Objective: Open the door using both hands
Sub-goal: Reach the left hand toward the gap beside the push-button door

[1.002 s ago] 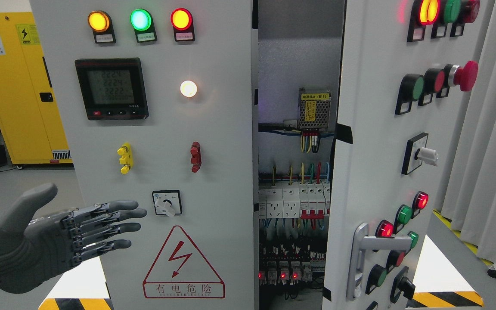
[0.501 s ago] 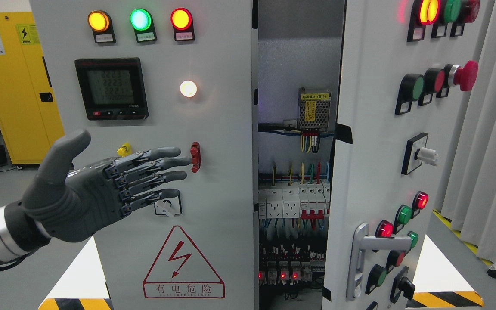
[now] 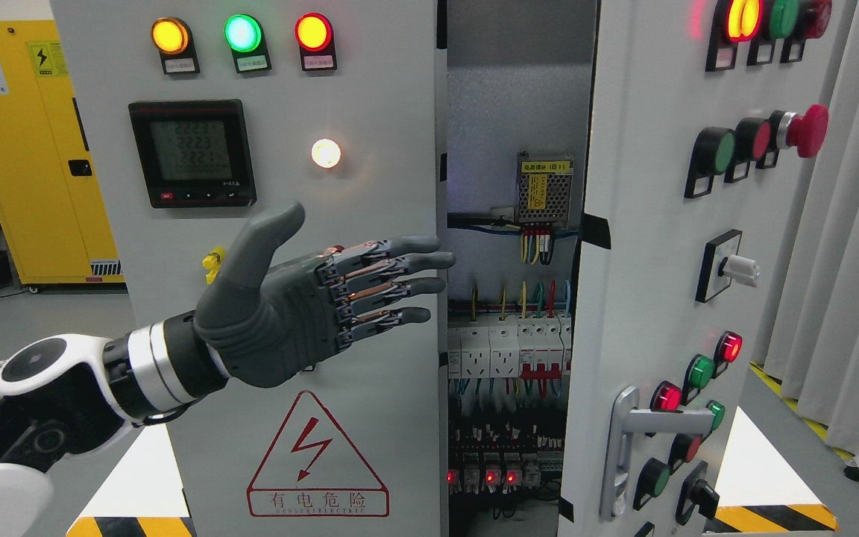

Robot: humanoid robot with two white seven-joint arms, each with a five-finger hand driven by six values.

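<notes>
Fingers of the grey left hand were spread flat, empty, reaching the pale grey left cabinet door's free edge; moving on past it seemed next.

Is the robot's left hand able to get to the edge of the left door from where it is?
Probably yes. The left hand is open, its fingertips already at the left door edge beside the gap, with nothing between them. Actual contact can't be told.
</notes>
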